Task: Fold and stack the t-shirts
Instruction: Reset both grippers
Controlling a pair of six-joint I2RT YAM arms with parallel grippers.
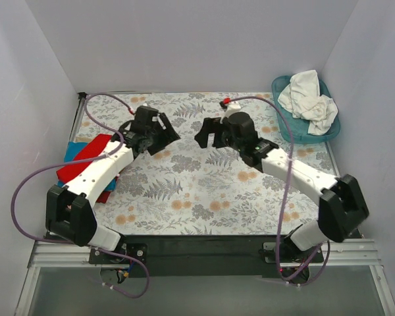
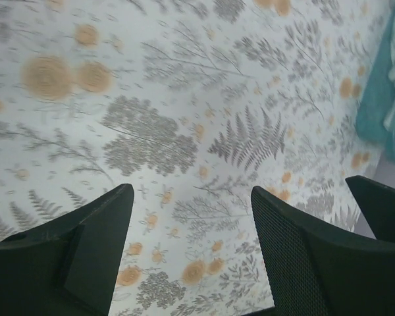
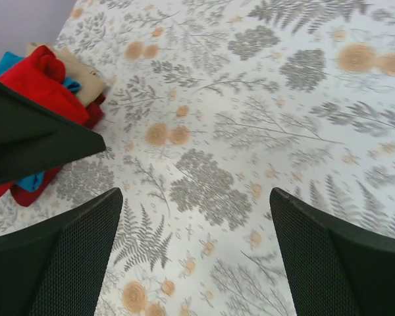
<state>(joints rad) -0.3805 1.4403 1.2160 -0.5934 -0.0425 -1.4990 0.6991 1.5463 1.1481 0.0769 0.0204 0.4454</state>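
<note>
Both arms hover over mid-counter, holding nothing. Left pincer (image 1: 166, 131) has its jaws partly open, matte black fingers (image 2: 99, 230) over bare cloth. Right pincer (image 1: 207, 135) has jaws wide apart, its finger pads (image 3: 316, 243) mesh-textured. The counter (image 1: 197, 191) is covered in a flat floral cloth with grey ferns and orange blooms. At 9 o'clock lies a soft, lumpy pile: red t-shirt (image 1: 85, 161) on top, turquoise t-shirt (image 1: 72, 150) poking out at the far edge, and a beige cloth (image 3: 79, 76) tucked alongside, partly under the left arm. At 1 o'clock, white t-shirts (image 1: 309, 99) sit crumpled in a rounded teal plastic basket (image 1: 286, 128).
</note>
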